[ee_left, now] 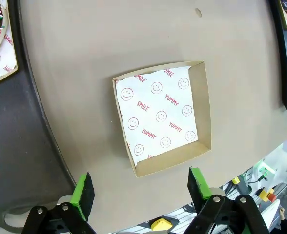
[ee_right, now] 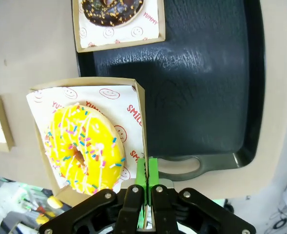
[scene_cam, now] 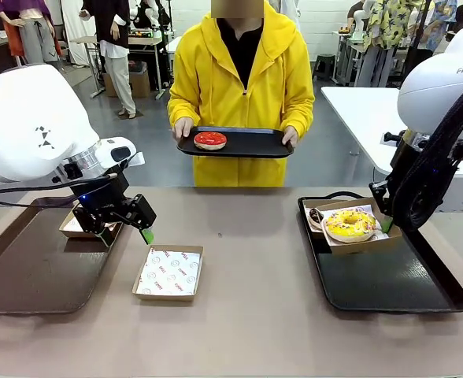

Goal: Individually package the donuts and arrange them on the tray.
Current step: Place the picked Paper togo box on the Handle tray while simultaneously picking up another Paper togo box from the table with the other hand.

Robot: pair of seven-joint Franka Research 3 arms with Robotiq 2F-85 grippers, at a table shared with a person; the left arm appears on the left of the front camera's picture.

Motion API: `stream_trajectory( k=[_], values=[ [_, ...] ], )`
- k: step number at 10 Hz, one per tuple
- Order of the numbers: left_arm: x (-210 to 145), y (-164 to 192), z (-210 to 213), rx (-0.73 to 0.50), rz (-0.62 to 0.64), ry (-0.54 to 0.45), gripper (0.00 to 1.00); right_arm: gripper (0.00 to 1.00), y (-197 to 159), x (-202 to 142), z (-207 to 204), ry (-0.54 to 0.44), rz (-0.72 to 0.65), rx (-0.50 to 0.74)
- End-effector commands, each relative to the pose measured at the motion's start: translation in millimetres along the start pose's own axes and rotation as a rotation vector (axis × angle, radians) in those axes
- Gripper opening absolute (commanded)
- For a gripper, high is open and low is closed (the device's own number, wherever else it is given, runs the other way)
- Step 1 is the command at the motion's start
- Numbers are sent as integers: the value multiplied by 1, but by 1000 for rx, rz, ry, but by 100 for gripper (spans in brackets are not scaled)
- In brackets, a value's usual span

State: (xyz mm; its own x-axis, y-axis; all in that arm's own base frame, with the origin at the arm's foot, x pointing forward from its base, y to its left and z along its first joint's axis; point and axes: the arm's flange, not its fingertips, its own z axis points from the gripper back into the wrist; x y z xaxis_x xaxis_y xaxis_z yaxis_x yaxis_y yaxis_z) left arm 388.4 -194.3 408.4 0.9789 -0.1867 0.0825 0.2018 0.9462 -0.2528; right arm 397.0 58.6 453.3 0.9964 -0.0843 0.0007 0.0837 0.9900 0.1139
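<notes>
Left jaws wide near empty box point(ee_left: 161, 118), right jaws tight on donut box point(ee_right: 140, 122)

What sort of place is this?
Probably a robotics lab: white robot arms at a brown table, white worktables behind, a yellow sprinkled ring donut in a shallow brown cardboard box.

Left arm point(scene_cam: 35, 126) comes in over the left edge of the table point(scene_cam: 255, 315), wrist bent downward. Left gripper point(scene_cam: 127, 235) hangs tilted above the surface, touching nothing. Its 2 green-padded fingers point(ee_left: 82, 192) stand wide apart, nothing between them.

Right arm point(scene_cam: 444, 87) drops steeply toward the table's right side. Right gripper point(ee_right: 146, 168) sits well above the table, its 2 pads pressed together on the thin side wall of a cardboard box point(ee_right: 139, 107), pinching it near the wall's end.
</notes>
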Motion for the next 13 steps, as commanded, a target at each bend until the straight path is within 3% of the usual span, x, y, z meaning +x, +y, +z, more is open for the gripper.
stream_trajectory(
  k=[1,4,6,9,13],
  values=[
    [-1,-8,-1,62,13,4,100,2,-2,-8,-11,-10,45,-55],
    [4,-34,-5,230,58,12,100,2,-7,-16,-29,-26,21,-156],
    [9,-45,-16,328,85,18,100,2,-9,-19,-41,-29,17,-157],
    [14,-44,-34,305,157,4,100,2,-17,-17,-60,-29,5,-106],
    [20,-29,-56,266,143,8,100,2,-19,-11,-77,-57,7,-83]
  ],
)
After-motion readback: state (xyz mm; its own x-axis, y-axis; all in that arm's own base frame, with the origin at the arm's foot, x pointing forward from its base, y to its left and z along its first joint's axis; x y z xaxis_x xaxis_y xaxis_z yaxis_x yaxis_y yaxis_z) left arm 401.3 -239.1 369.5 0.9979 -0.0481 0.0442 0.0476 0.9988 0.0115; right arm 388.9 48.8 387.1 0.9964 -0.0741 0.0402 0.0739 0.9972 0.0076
